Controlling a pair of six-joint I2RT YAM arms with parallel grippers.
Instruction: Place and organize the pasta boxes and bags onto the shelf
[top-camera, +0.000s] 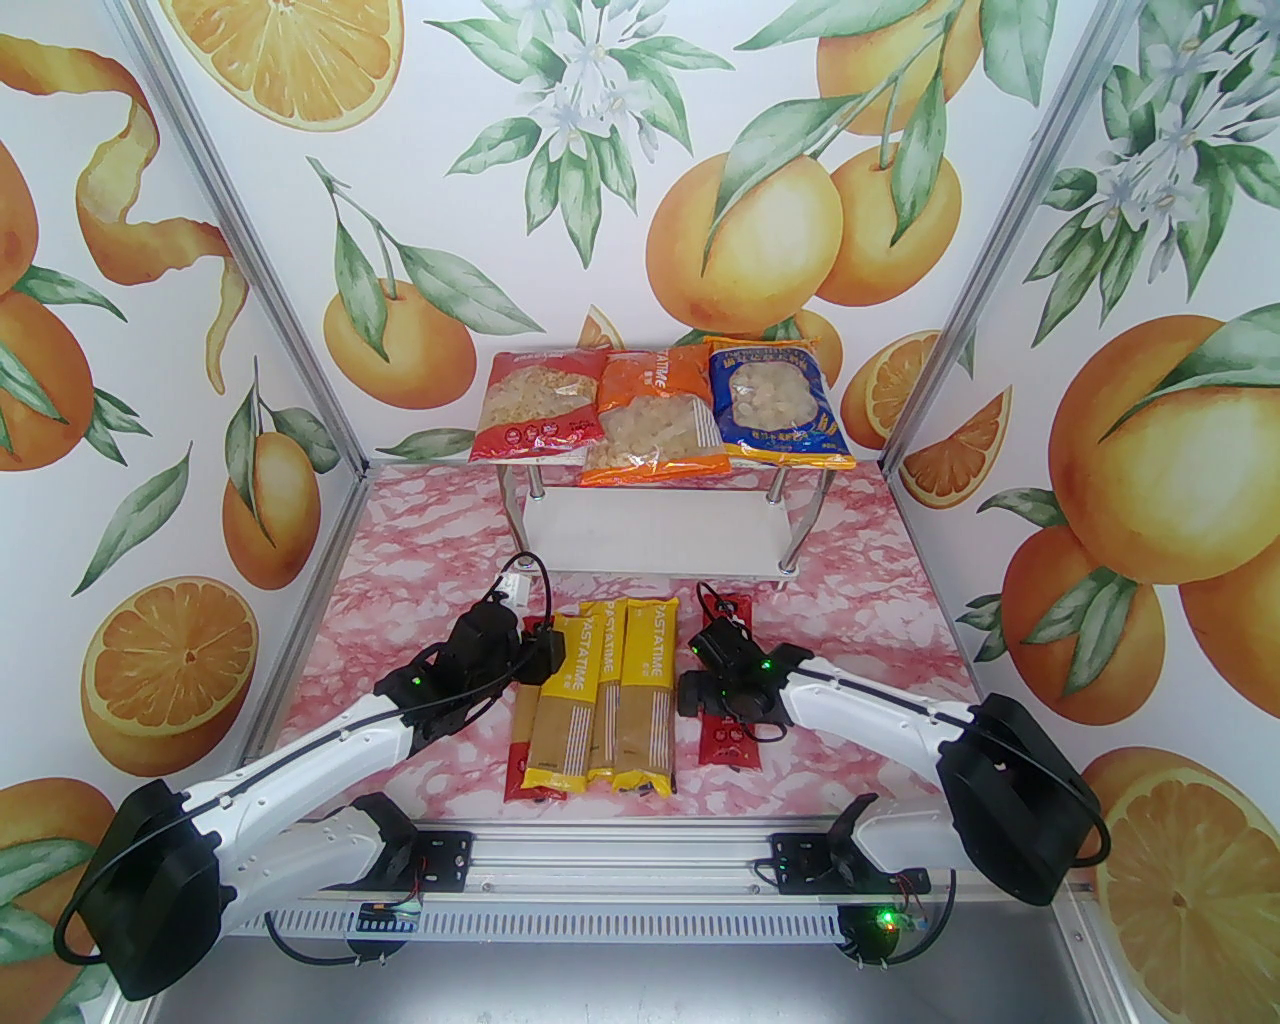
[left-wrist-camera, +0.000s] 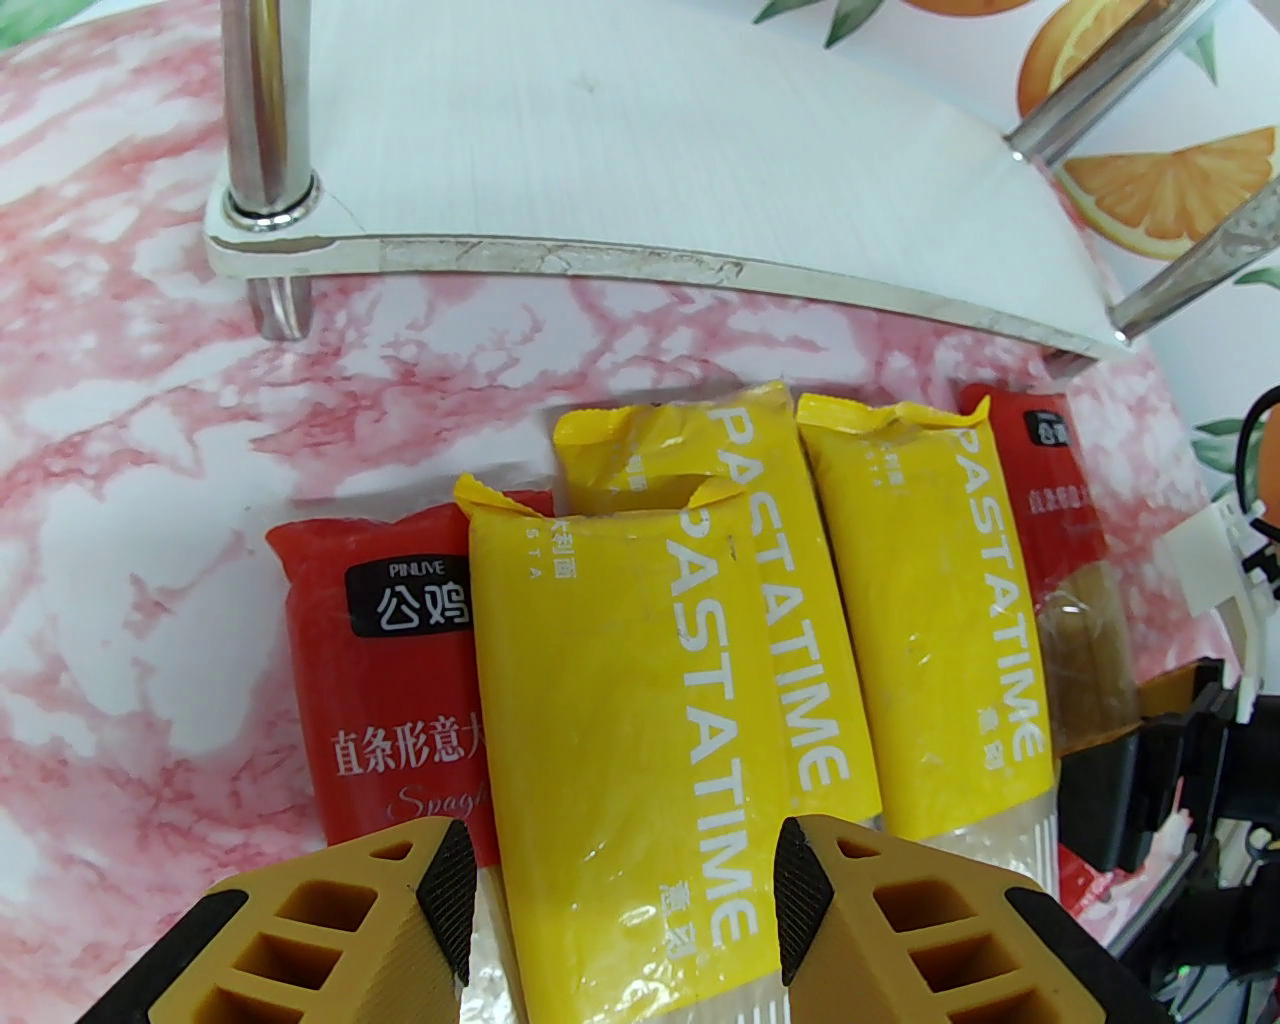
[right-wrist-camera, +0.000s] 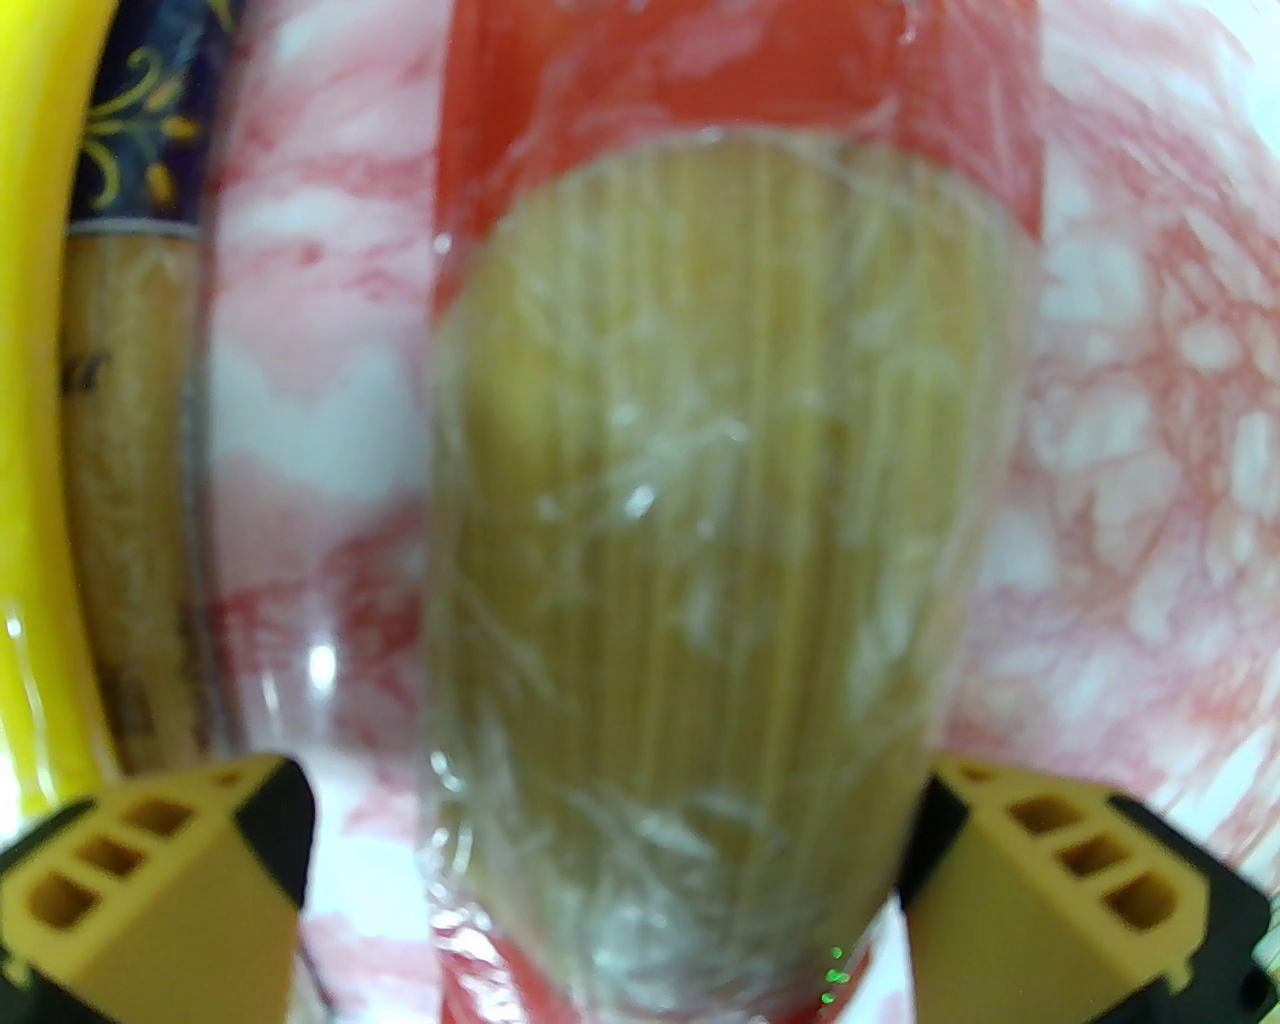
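On the pink marbled tabletop, the left gripper is hovering open over a long yellow plastic spaghetti pack, holding nothing. The pack is lying across a red spaghetti pack and a second yellow pack, in front of the white two-tier shelf. The right gripper is hovering with its jaws wide apart, straddling another red clear-windowed spaghetti pack without touching it. Red, orange and blue pillow bags are sitting on the top tier.
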